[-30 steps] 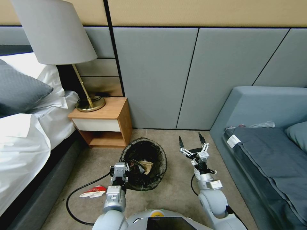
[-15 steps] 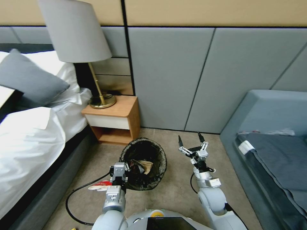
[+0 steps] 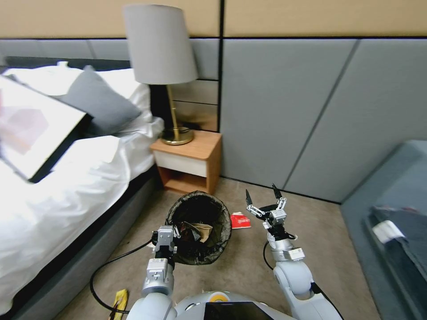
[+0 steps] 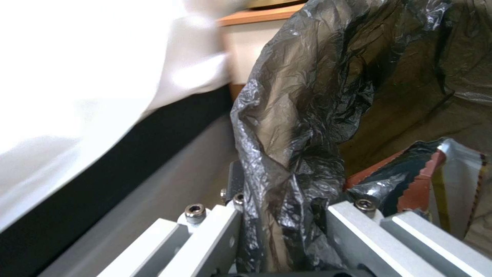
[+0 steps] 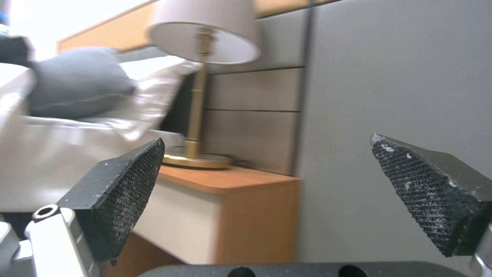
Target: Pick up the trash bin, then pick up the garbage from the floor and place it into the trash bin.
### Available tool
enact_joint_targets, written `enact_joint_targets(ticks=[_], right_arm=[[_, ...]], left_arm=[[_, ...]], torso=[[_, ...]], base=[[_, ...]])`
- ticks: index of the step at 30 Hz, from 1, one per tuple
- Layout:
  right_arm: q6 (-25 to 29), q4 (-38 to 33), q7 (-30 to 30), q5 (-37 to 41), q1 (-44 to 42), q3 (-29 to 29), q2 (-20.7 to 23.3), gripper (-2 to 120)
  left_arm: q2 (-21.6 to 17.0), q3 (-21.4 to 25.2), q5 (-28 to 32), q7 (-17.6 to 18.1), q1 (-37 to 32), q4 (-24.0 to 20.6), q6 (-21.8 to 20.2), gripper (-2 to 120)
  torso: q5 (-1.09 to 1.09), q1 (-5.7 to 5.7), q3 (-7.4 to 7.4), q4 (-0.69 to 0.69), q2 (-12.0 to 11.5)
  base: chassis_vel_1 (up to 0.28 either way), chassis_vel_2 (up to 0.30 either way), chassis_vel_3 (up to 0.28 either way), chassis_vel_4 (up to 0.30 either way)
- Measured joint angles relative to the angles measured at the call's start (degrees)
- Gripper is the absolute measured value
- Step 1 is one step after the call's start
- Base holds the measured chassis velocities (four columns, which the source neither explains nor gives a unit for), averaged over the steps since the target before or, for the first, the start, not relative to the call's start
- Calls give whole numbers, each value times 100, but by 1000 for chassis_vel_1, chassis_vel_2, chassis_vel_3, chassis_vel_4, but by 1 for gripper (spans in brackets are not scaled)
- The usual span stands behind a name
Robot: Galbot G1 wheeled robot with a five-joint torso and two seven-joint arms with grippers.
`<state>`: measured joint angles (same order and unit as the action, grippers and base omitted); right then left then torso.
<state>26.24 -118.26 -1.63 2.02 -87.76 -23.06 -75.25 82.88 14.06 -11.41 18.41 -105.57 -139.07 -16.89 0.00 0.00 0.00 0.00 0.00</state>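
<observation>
Left pincer [image 3: 171, 245] clamps crinkled-bag trash bin [image 3: 199, 227] rim (round); right pincer [image 3: 263, 197] spread.

The trash bin [image 3: 199, 226] sat at the middle of the floor [image 3: 249, 271], in front of the nightstand [image 3: 190, 165]. A lamp [image 3: 162, 66] stood on the nightstand, and the bed [image 3: 66, 178] lay to the left of both. The left gripper [image 3: 165, 242] was at the bin's near-left rim, jaws closed on the rim and its bag. Wrappers [image 3: 195, 231] lay inside the bin. The right gripper [image 3: 263, 198] hung just right of the bin, jaws spread wide. A pack of garbage [image 3: 240, 220] lay on the floor between bin and right gripper. Another piece [image 3: 119, 298] lay on the near-left floor beside a cable [image 3: 115, 262]. A sofa [image 3: 391, 222] stood at the far right.
</observation>
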Motion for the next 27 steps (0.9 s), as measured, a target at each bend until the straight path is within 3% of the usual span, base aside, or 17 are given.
enact_joint_targets(ticks=[11,15,22,27], right_arm=[[33,128,87,-23,126,79,-11,100],[60,139,107,-23,109,69,-30,100],[36,165,102,-12,165,2,-28,100],[-203,609,82,51,445,-133,101,100]], left_arm=[[35,32,-188,7,-4,58,107,0],[42,-5,-187,6,2,70,108,0],[40,-32,-180,6,9,73,106,0],[37,-40,-180,7,7,73,103,0]], torso=[[0,0,0,3,0],[0,0,0,-2,0],[0,0,0,0,0],[1,0,0,0,0]], base=[[111,109,107,118],[20,26,5,13],[0,0,0,0],[0,0,0,0]])
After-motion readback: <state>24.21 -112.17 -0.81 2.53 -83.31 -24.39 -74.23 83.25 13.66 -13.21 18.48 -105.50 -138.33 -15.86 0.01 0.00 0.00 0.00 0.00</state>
